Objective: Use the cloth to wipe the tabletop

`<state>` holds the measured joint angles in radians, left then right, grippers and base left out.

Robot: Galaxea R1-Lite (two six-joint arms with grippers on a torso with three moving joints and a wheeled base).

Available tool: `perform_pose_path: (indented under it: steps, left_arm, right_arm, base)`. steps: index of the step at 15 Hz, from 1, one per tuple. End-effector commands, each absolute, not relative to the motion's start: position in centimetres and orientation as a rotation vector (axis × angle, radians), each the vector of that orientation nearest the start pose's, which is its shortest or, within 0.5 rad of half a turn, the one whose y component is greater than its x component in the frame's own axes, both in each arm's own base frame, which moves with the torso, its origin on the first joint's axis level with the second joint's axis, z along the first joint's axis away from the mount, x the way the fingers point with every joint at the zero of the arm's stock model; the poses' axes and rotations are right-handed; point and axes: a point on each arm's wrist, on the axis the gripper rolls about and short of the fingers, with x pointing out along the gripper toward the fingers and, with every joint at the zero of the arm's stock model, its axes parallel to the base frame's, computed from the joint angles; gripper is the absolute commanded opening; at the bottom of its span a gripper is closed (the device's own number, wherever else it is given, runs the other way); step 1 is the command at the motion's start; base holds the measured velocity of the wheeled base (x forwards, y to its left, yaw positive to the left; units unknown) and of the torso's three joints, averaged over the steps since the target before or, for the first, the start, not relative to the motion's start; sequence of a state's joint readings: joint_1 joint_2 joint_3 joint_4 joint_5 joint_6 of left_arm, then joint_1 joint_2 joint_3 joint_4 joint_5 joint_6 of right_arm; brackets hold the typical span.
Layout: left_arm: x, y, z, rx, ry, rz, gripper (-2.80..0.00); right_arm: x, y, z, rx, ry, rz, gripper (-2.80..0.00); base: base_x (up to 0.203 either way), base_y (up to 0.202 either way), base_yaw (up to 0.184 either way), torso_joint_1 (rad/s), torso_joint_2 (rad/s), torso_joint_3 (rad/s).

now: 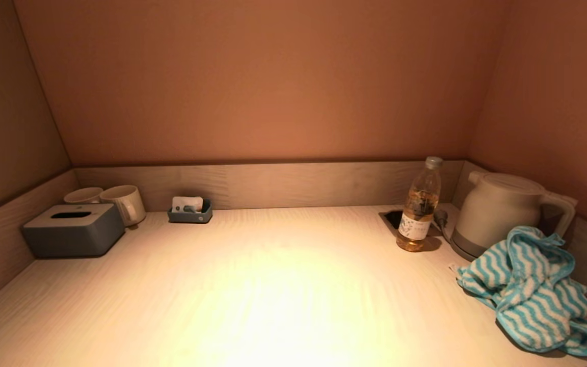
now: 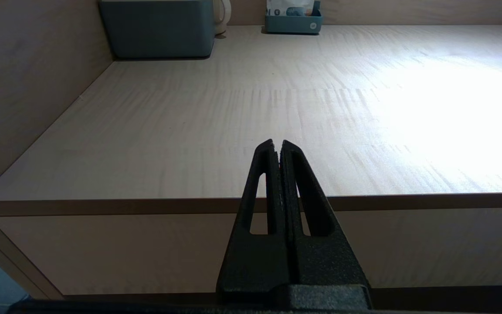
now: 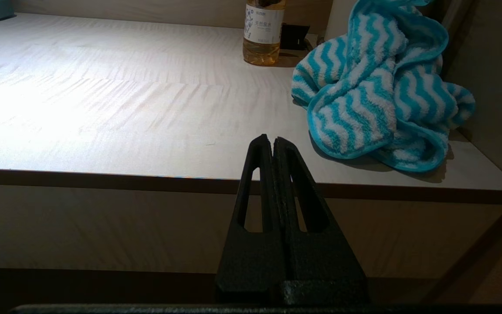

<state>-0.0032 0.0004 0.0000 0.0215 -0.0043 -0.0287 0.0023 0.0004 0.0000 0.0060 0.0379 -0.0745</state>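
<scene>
Both grippers sat off the table's (image 1: pixel 283 285) front edge, left gripper (image 2: pixel 277 144) and right gripper (image 3: pixel 267 139) fingers pressed together, holding nothing. Cloth (image 1: pixel 533 290) was bunched lower right, touching the kettle (image 1: pixel 502 211); a sloppy grab could probably topple the bottle (image 1: pixel 420 206) behind

The middle of the tabletop (image 1: pixel 273 285) is open from front edge to back wall. Obstacles line the margins: tissue box (image 1: pixel 73 229) and two mugs (image 1: pixel 115 201) far left, small tray (image 1: pixel 190 211) at the back, bottle (image 1: pixel 420 206), kettle (image 1: pixel 502 214) and crumpled cloth (image 1: pixel 530 293) crowding the right corner.
</scene>
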Motion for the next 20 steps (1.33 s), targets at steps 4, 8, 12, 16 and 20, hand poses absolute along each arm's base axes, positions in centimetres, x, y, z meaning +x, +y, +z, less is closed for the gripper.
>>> perform_pose_path:
  steps: [4, 8, 12, 16, 20]
  left_arm:
    - [-2.28, 0.0, 7.33, -0.029, 0.022, -0.007, -2.8]
    - [-2.28, 0.0, 7.33, -0.029, 0.022, -0.007, -2.8]
    - [-2.28, 0.0, 7.33, -0.029, 0.022, -0.007, -2.8]
    - [-2.28, 0.0, 7.33, -0.029, 0.022, -0.007, -2.8]
    - [-2.28, 0.0, 7.33, -0.029, 0.022, -0.007, -2.8]
  right_arm:
    - [-2.28, 0.08, 7.49, -0.075, 0.005, 0.041, -2.8]
    - [-2.28, 0.08, 7.49, -0.075, 0.005, 0.041, -2.8]
    - [-2.28, 0.08, 7.49, -0.075, 0.005, 0.041, -2.8]
    - [-2.28, 0.08, 7.49, -0.075, 0.005, 0.04, -2.8]
    - [-2.28, 0.08, 7.49, -0.075, 0.005, 0.042, -2.8]
  base:
    - [0.0, 0.0, 0.0, 0.0, 0.0, 0.0]
    - [0.0, 0.0, 0.0, 0.0, 0.0, 0.0]
    - [0.0, 0.0, 0.0, 0.0, 0.0, 0.0]
    - [0.0, 0.0, 0.0, 0.0, 0.0, 0.0]
    - [0.0, 0.0, 0.0, 0.0, 0.0, 0.0]
